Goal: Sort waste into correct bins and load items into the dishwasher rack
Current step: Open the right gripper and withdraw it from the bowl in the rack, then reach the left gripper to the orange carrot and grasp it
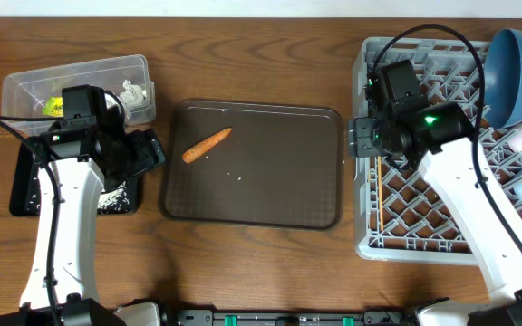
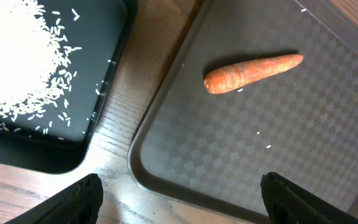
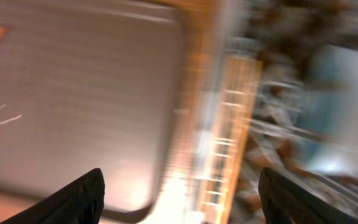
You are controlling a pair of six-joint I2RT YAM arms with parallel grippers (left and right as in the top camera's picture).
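My left tool (image 2: 180,186) hangs open at the left edge of the brown serving tray (image 1: 288,181), with nothing between its fingers. The carrot piece (image 2: 251,72) lies on that tray, in its far-left part, loose and tapered.

My worry is the pick. If I close across the thin end, the carrot may roll or squirt out. If I come in too low, I could scrape the tray's patterned floor and shove it.

A few loose rice grains (image 2: 268,146) sit on the tray near the carrot, and I judge them too small to pinch.

Just left of the tray is the black tray (image 2: 79,146). Its rice pile (image 2: 17,62) spreads close to the rim, so a careless drop could scatter grains onto the tabletop (image 2: 115,140).

My right tool (image 3: 180,177) is open and empty too, over the left edge of the dishwasher rack (image 1: 367,237), right of the tray. That view is smeared, so I can't judge its clearance from the chopsticks (image 1: 381,195) there.
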